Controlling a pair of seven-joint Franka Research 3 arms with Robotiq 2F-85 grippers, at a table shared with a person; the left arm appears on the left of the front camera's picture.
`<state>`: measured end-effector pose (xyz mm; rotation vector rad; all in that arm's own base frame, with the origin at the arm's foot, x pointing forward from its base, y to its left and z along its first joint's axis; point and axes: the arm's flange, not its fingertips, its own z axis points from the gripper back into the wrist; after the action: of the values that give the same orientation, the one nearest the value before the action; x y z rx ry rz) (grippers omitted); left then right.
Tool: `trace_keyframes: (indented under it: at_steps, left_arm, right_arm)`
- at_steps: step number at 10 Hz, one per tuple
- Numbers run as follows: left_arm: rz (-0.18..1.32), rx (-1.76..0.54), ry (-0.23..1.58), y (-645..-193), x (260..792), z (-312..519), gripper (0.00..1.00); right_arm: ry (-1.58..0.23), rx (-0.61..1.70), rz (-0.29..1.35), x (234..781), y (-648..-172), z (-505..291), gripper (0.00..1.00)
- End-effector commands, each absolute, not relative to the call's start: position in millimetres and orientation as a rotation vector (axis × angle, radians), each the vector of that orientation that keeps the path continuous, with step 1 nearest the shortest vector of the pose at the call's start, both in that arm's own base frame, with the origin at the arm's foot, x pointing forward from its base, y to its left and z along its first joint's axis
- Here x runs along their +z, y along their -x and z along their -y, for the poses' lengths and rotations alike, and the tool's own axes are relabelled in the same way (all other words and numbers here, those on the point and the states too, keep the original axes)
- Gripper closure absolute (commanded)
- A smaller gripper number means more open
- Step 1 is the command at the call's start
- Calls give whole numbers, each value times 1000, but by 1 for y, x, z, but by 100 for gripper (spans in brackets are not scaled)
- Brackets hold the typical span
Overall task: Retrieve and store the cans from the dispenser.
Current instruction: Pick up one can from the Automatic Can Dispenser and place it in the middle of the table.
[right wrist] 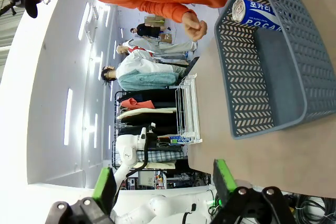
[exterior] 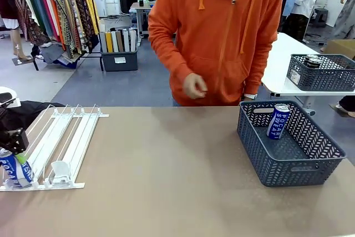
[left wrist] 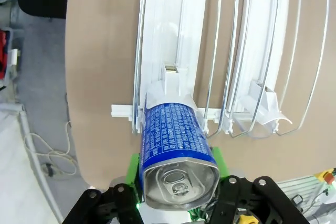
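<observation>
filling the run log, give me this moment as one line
left gripper: shut on pocari can at dispenser front | right gripper: open | basket: stored can inside

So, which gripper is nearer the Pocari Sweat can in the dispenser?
Left. The left gripper clamps that can at the dispenser's end; the right gripper hangs open far off, beside the basket.

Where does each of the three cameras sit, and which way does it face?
Front view: robot's side of the table, facing across to the person; the left gripper holds a blue can at the rack.
Left wrist view: on the left arm, looking along the gripper at that can and the rack.
Right wrist view: on the right arm, rolled sideways; the open right gripper faces across toward the left arm.
Shared: front and right wrist views both show the basket with a second can.
</observation>
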<state>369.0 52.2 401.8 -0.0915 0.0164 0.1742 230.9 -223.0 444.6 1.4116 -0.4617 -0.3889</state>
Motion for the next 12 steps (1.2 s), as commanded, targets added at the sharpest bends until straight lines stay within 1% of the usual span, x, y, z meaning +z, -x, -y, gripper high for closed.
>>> trace_keyframes:
  at_steps: [1, 5, 7, 8, 9, 11, 12]
  left_arm:
    - [-4, 176, 55, -370, 398, -51, 100]
    - [5, 176, 55, -368, 402, -51, 100]
    - [42, 161, 40, -364, 424, -46, 100]
    - [69, 159, 20, -357, 449, -42, 100]
    - [108, 169, 8, -347, 487, -39, 100]
    - [170, 143, 36, -330, 551, -35, 100]
    - [200, 144, 65, -323, 570, -34, 100]
  right_arm:
    - [-1431, -399, 464, 451, -233, 222, 0]
    - [-1431, -399, 464, 451, -233, 222, 0]
    - [-1431, -399, 464, 451, -233, 222, 0]
    - [-1431, -399, 464, 451, -233, 222, 0]
    - [-1431, -399, 464, 451, -233, 222, 0]
    - [-1431, -399, 464, 451, -233, 222, 0]
    - [-1431, -399, 464, 451, -233, 222, 0]
